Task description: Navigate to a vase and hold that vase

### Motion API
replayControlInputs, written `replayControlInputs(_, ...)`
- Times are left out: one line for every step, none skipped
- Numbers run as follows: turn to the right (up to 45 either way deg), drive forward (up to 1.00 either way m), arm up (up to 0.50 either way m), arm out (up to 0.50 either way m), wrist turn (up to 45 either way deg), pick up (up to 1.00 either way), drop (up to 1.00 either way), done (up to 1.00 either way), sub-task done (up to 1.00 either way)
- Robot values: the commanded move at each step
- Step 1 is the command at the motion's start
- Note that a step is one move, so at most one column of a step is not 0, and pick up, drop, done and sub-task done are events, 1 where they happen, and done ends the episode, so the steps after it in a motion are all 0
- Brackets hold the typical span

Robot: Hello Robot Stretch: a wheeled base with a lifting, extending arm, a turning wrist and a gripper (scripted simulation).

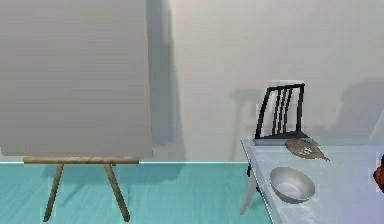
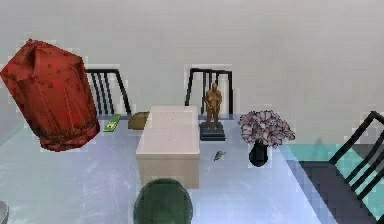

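Note:
A small dark vase (image 2: pixel 258 153) with pale pink flowers (image 2: pixel 264 127) stands on the pale glass table (image 2: pixel 90 180), right of the middle in the arm side view. A large faceted red vessel (image 2: pixel 50 95) stands at the table's left; a red sliver (image 1: pixel 380 170) of it shows at the forward view's right edge.
A long beige box (image 2: pixel 170 142), a bronze figurine (image 2: pixel 212 108) on a dark base and a dark green round thing (image 2: pixel 163 202) share the table. Black chairs (image 2: pixel 208 85) line its far side and right (image 2: pixel 360 150). Ahead are an easel with a blank canvas (image 1: pixel 75 80), a metal bowl (image 1: pixel 292 184) and another chair (image 1: pixel 280 110).

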Motion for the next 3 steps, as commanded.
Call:
replayControlInputs(0.0, 0.00, 0.50, 0.00, 0.0, 0.00, 0.00, 0.00, 0.00)
replayControlInputs(0.0, 0.00, 0.34, 0.00, 0.0, 0.00, 0.00, 0.00, 0.00)
replayControlInputs(0.0, 0.00, 0.00, 0.02, 0.0, 0.00, 0.00, 0.00, 0.00)
